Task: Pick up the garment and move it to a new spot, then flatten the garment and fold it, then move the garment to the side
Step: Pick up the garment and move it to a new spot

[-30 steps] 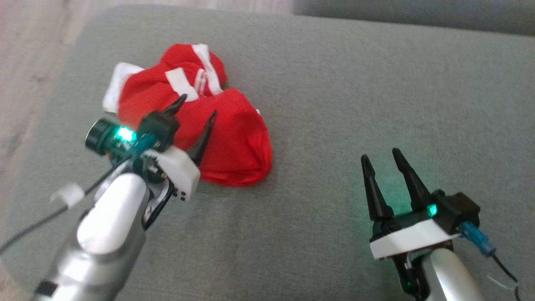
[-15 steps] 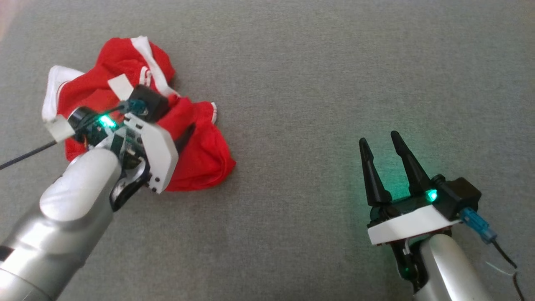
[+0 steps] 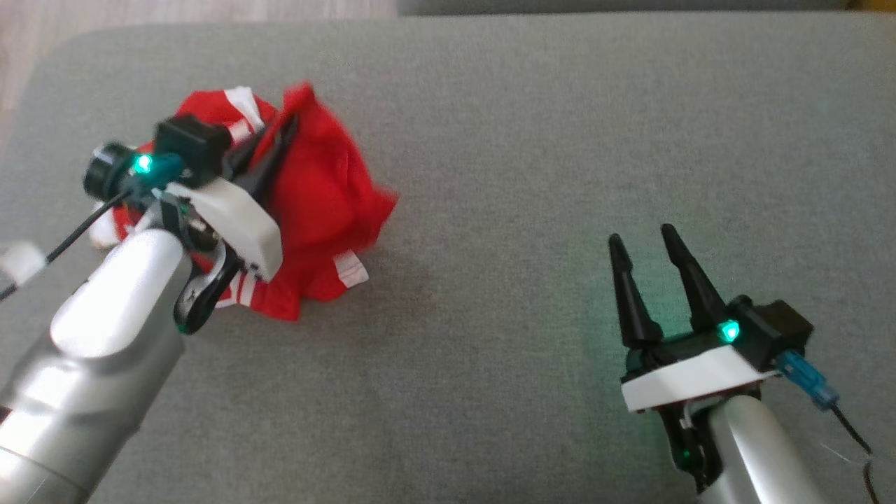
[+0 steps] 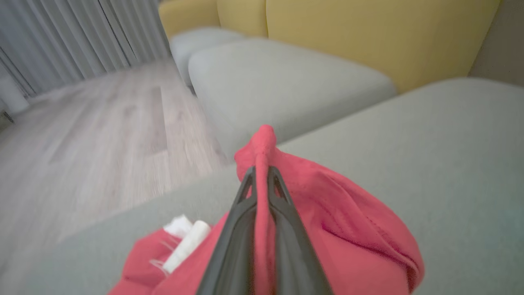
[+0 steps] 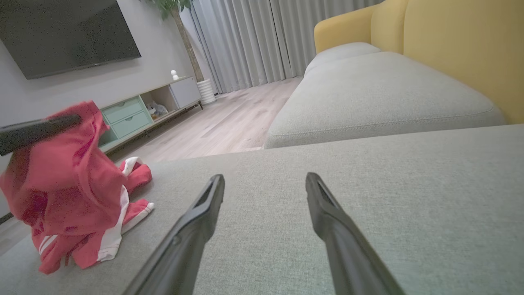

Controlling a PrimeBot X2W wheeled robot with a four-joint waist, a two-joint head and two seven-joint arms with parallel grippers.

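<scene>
1. Looking through the head camera, I see the crumpled red cloth garment with white stripes [image 3: 322,203] on the left part of the grey fabric sofa cushion [image 3: 560,140], near its rounded corner.
2. My left claw [image 3: 285,127] is clamped on a raised fold of the red cloth. In the left wrist view its two dark fingers [image 4: 245,213] lie pressed side by side, with a ridge of fabric pinched between them and poking out past the tips.
3. From the right wrist camera, the garment hangs in a peak from that claw. Its lower white-striped folds seem to rest on the cushion, though the cloth's edge is blurred in the head view, so I can't be sure how much of it touches.
4. My right claw [image 3: 642,236] hovers over bare cushion at the lower right, well apart from the garment. Its fingers are spread apart with nothing between them.
5. Beyond the work area I can see a second grey cushion [image 5: 380,94], a yellow upholstered backrest [image 5: 462,49] behind it, and a pale wooden floor [image 4: 102,114] off the cushion's edge.
</scene>
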